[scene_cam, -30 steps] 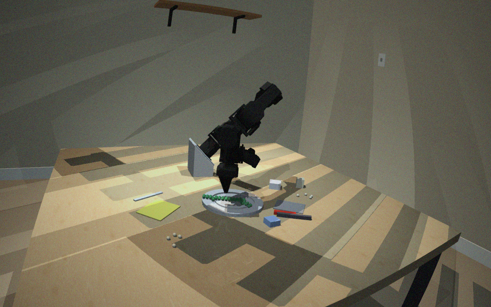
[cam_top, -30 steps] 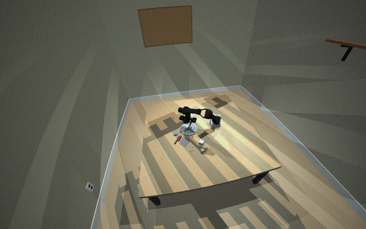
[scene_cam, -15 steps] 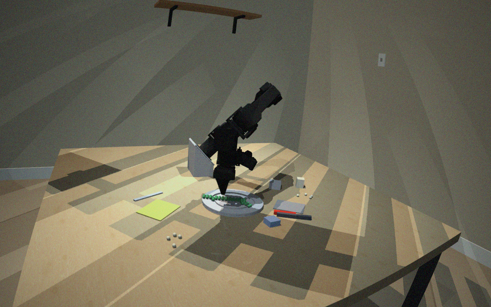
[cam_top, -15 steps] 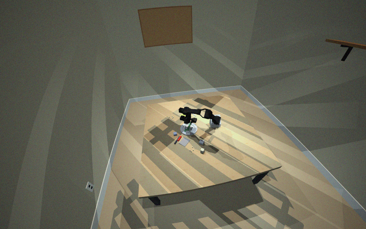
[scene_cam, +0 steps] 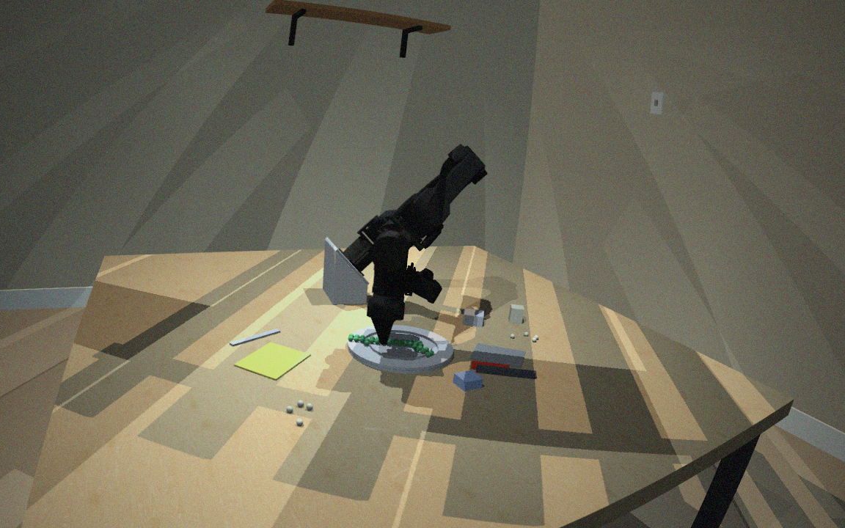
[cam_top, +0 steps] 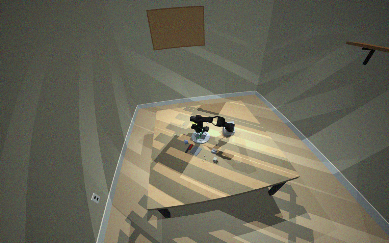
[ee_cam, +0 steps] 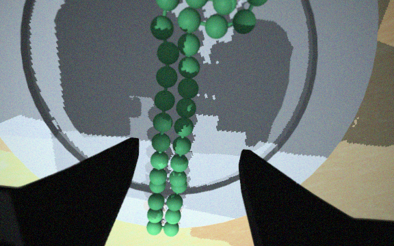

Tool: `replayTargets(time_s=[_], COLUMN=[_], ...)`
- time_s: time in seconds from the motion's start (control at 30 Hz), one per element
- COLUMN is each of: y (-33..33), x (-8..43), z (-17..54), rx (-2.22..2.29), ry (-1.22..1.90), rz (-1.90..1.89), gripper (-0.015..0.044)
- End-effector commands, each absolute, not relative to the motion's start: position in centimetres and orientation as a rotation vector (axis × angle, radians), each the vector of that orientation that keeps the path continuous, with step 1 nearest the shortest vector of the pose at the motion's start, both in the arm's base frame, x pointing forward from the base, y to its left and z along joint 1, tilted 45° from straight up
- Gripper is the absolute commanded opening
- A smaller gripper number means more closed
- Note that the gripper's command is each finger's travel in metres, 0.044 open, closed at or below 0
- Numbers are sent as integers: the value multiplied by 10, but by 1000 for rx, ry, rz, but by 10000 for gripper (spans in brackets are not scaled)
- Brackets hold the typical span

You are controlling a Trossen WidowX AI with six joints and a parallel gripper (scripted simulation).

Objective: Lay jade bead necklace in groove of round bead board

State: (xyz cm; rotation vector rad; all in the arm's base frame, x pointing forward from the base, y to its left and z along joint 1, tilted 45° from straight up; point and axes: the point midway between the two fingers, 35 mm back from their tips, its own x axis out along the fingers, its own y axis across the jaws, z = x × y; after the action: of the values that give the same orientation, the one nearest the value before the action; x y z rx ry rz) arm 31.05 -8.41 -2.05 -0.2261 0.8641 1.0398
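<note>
The jade bead necklace point(ee_cam: 164, 100) point(scene_cam: 422, 347) lies folded double in a straight line across the round grey bead board point(ee_cam: 337, 85) point(scene_cam: 405, 358) point(cam_top: 205, 137). A clump of beads sits at its far end. Its near end runs over the dark ring groove point(ee_cam: 307, 85) to the board's rim. My gripper point(ee_cam: 190, 152) point(scene_cam: 383, 339) points straight down over the near part of the board. Its two black fingers stand half apart on either side of the doubled strand, with clear gaps to the beads. It holds nothing.
A yellow sheet point(scene_cam: 272, 359) and a thin grey bar point(scene_cam: 254, 337) lie left of the board. A grey wedge point(scene_cam: 341, 279) stands behind. A blue block point(scene_cam: 467, 380), a grey slab with red and dark sticks point(scene_cam: 497, 358), two small cubes point(scene_cam: 516, 313) and loose beads point(scene_cam: 299, 410) lie around.
</note>
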Motion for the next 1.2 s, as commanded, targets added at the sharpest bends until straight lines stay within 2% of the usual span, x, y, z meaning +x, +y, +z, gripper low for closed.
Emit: replayTargets(time_s=[0.0,0.33,0.67,1.17], y=[-77,-75,-77,-77], x=[309,309,310,310], z=[-28,-30,-28,-28], rx=[-206,-204,-216,-216], ry=[870,870,868,868], rz=[1049,1050,1048,1048], gripper=[250,250,0,0])
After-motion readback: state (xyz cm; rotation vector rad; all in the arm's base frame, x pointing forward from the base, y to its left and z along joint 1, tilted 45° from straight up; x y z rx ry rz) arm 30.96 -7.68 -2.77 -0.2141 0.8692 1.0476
